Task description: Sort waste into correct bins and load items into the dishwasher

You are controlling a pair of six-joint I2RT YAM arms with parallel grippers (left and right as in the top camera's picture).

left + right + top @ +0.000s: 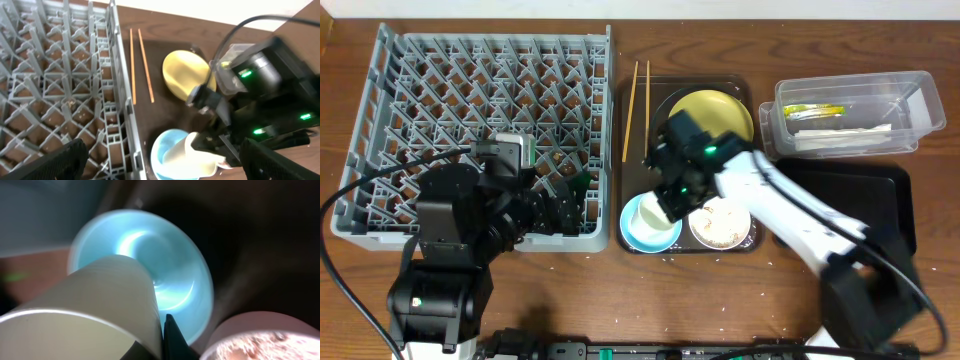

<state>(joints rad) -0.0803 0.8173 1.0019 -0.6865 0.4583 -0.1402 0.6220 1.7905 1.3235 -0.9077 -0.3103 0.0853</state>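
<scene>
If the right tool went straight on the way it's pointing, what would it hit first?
Probably the light blue bowl, just beyond the white cup the right tool holds; depth unclear.

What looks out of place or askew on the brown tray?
The white cup is tilted on its side over the light blue bowl, held by the right gripper. Beside it, the white bowl has beige crumbs in it.
</scene>
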